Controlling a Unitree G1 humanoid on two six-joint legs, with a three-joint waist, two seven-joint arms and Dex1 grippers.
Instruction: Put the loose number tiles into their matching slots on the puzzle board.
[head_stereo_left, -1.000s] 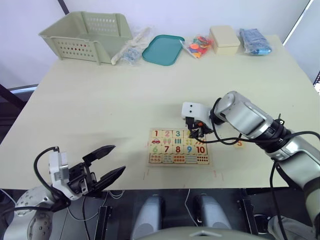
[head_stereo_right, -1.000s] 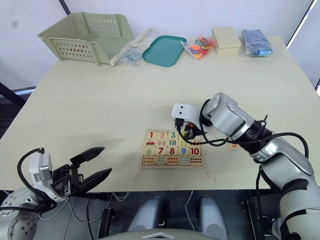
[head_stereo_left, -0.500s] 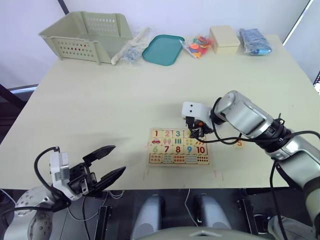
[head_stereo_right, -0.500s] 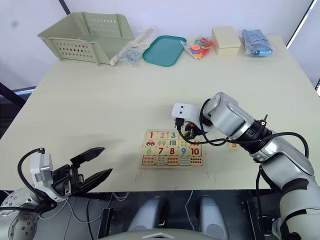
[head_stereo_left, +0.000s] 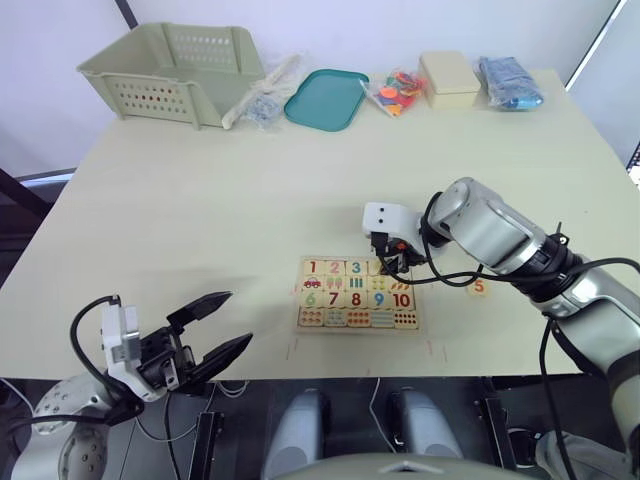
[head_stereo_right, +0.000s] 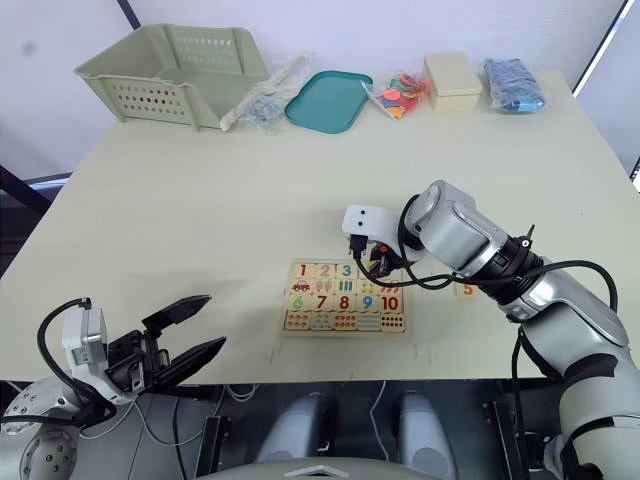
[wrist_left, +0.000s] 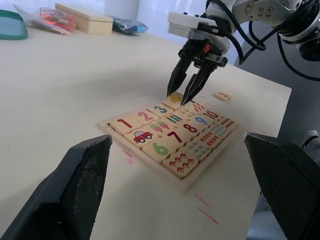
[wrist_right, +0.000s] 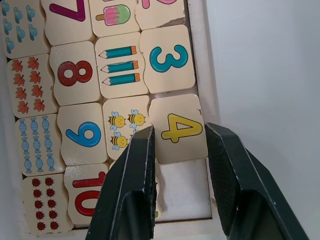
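Observation:
The puzzle board (head_stereo_left: 312, 318) lies near the table's front edge, with tiles 1, 2 and 3 seated in its top row. My right gripper (head_stereo_left: 390, 264) is shut on the yellow number 4 tile (wrist_right: 177, 128). It holds the tile slightly crooked over its slot, next to the 3 tile (wrist_right: 168, 60). The end slot (wrist_right: 182, 192) beside it is bare. A loose 5 tile (head_stereo_left: 479, 287) rests on the table to the right of the board. My left gripper (head_stereo_left: 238, 317) hangs open and empty off the table's front left edge, well away from the board.
Along the table's far edge stand a pale green basket (head_stereo_left: 175, 70), a clear bag (head_stereo_left: 262, 100), a teal tray (head_stereo_left: 325, 98), a bag of coloured pieces (head_stereo_left: 395, 92), a cream box (head_stereo_left: 449, 78) and a blue bag (head_stereo_left: 509, 82).

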